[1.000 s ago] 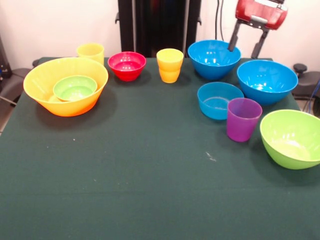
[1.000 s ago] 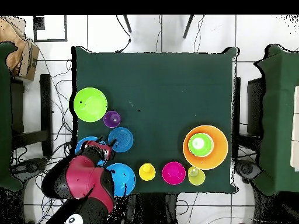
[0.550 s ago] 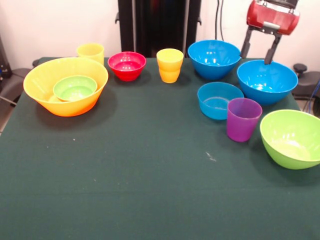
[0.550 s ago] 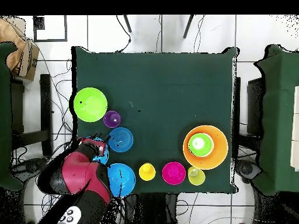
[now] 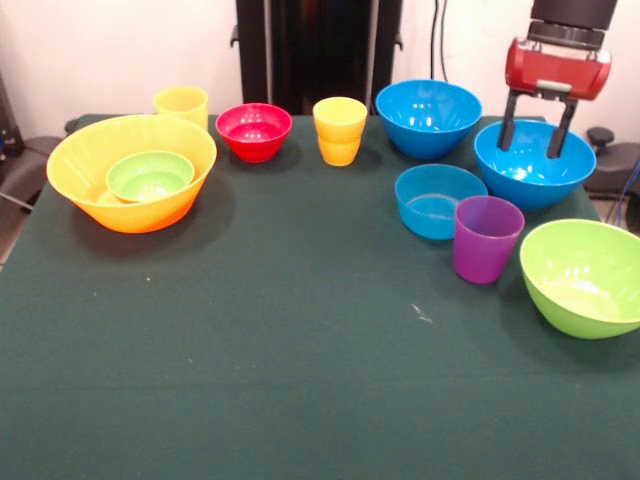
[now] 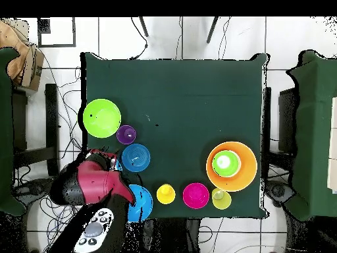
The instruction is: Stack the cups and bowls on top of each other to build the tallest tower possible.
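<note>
On the dark green cloth surface, a huge glossy orange-yellow plastic bowl holds a small green bowl, and beside it along the same edge stand a small yellow cup, a small red bowl and a second yellow cup. Near the opposite side, a large lime green bowl, a translucent purple cup and a shallow blue bowl sit close together. The red and black arm covers part of a large blue bowl, its end effector open above it.
</note>
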Motion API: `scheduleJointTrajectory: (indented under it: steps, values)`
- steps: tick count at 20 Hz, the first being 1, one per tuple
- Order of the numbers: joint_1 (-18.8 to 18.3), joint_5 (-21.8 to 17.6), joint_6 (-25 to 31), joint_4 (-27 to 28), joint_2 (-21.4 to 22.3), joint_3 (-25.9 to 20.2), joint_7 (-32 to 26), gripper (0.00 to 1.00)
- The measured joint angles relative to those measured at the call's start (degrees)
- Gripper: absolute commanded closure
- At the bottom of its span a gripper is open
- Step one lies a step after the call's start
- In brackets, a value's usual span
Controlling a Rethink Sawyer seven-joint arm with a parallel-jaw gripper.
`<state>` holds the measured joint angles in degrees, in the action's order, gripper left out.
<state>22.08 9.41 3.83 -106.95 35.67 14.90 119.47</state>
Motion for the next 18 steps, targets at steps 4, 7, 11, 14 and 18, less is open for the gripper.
scheduleJointTrajectory:
  steps: [4,7,11,14,18]
  values:
    - [-1.5,0.0,0.1,-0.1,0.0,-2.2,0.0,0.0]
    - [-2.1,0.0,0.1,-0.1,0.0,-3.2,0.0,0.0]
    - [-2.2,0.0,0.1,-0.2,0.0,-4.2,0.0,0.0]
    - [-2.2,0.0,0.1,-0.2,0.0,-4.7,0.0,0.0]
    - [-1.9,0.0,0.1,-0.3,0.1,-4.7,0.0,0.0]
